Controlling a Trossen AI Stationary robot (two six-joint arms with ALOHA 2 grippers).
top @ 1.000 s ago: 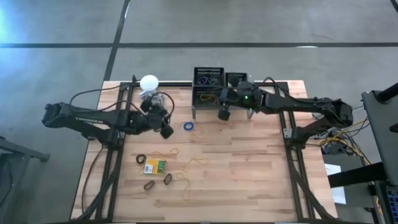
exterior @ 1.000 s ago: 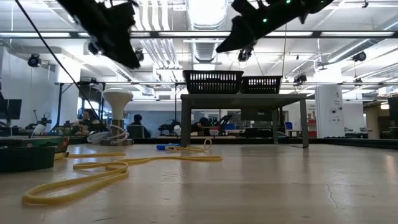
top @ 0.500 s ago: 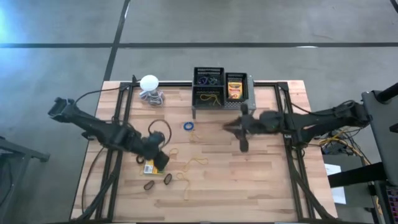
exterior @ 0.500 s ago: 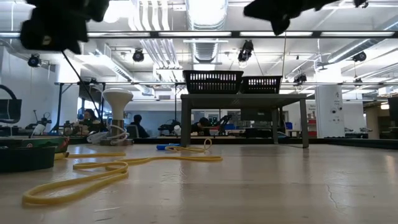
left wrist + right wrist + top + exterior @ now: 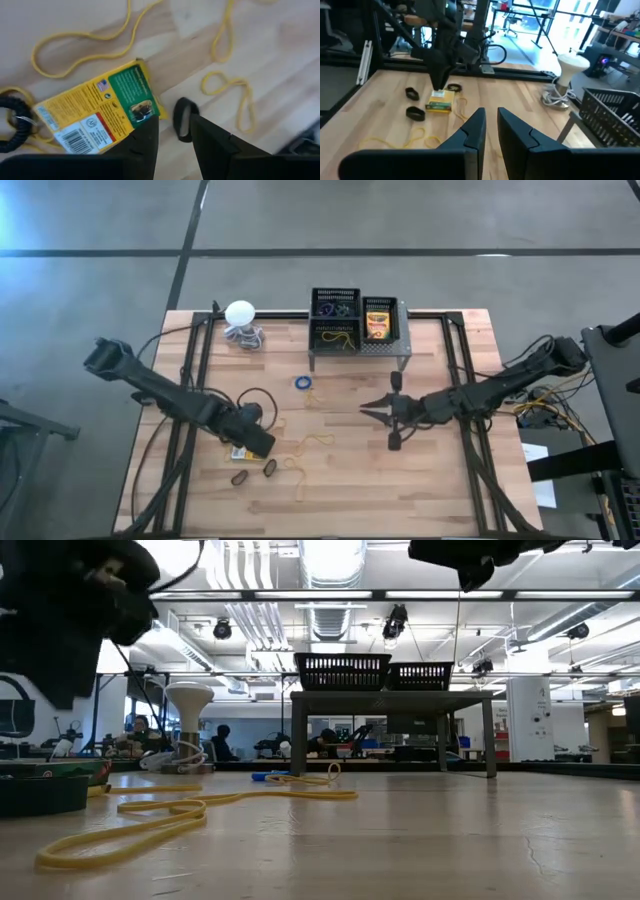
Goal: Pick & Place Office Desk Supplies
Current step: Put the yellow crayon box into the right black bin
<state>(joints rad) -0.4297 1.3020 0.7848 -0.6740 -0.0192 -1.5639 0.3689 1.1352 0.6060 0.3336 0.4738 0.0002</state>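
Crayon box, yellow and green cardboard (image 5: pixel 97 117), flat on the pale wooden table (image 5: pixel 430 470) toward its left front, label side up, with a barcode at one end. Left gripper (image 5: pixel 258 439) poised directly above this box; in the left wrist view its two dark fingers (image 5: pixel 145 145) stand a narrow gap apart with nothing between them, one fingertip over the green end of the box. Small black loop (image 5: pixel 183 118) just beside the box's green end; a second black coiled ring (image 5: pixel 14 122) at its other end. Thin yellow rubber bands (image 5: pixel 227 85) strewn on the wood around the box, one long loop (image 5: pixel 320 439) extending toward the table's middle. Small blue rubber band (image 5: pixel 303 382) farther back, near the grey perforated metal stand (image 5: pixel 400 348). Black wire-mesh bins (image 5: pixel 335 320) on that stand at the table's rear edge, holding purple and yellow bands, with a second crayon box (image 5: pixel 377 321) in the adjoining bin. White flared lamp with coiled cord (image 5: pixel 241 313) at the rear left. Right gripper (image 5: pixel 379 408) right of centre, well apart from the box and raised off the table, its fingers (image 5: pixel 472 132) nearly together and holding nothing.
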